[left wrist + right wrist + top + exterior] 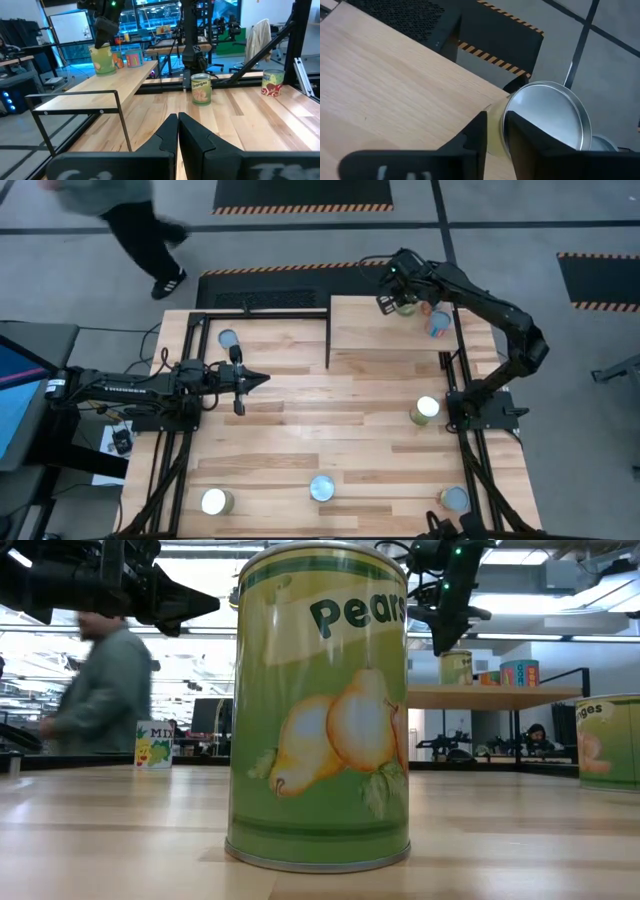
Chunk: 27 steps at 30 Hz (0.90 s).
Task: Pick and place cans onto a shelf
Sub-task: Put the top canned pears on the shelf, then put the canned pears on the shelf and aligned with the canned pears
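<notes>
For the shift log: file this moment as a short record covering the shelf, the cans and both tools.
shelf: raised light-wood board on thin black metal frame, at the table's far edge
tins on shelf: green-yellow cylindrical tin with silver lid; red-orange tin; blue tin
right tool: directly over the green-yellow tin
left tool: shut, empty, above the left half of the striped plank tabletop
loose tins: five, standing on the tabletop
</notes>
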Tool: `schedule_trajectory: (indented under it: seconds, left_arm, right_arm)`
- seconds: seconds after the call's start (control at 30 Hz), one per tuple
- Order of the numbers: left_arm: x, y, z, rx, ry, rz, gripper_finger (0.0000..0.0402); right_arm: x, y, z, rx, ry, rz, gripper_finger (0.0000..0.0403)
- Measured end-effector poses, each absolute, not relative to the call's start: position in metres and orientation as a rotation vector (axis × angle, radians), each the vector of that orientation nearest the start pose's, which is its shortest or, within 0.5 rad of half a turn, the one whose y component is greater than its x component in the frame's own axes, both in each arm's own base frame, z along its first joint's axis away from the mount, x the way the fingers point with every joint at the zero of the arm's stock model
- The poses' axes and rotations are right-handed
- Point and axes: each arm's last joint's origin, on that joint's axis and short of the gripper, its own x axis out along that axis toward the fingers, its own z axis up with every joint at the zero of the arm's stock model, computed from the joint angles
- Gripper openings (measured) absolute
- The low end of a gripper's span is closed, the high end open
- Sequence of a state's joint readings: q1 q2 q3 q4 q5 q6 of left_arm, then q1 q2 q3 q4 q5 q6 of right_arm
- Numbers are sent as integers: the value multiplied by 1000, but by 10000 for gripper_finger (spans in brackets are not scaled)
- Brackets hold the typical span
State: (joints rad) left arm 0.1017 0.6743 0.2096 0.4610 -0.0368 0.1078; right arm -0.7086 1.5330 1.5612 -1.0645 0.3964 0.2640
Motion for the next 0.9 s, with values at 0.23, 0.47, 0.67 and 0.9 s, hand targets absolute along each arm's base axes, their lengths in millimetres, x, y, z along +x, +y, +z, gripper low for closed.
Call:
schedule_trajectory:
  seconds: [0.23,0.47,0.67,0.9]
  left_arm:
    - [155,17,212,107,11,138,3]
    - [155,17,212,107,11,139,3]
    - [155,17,211,107,15,139,3]
    - [155,17,210,106,33,139,3]
  right_arm:
    - [223,-202,355,309,943,-1183,155]
    - [229,-185,374,206,840,-1103,200]
    - [226,-147,399,87,777,-980,172]
    - [205,-100,406,2,838,-859,36]
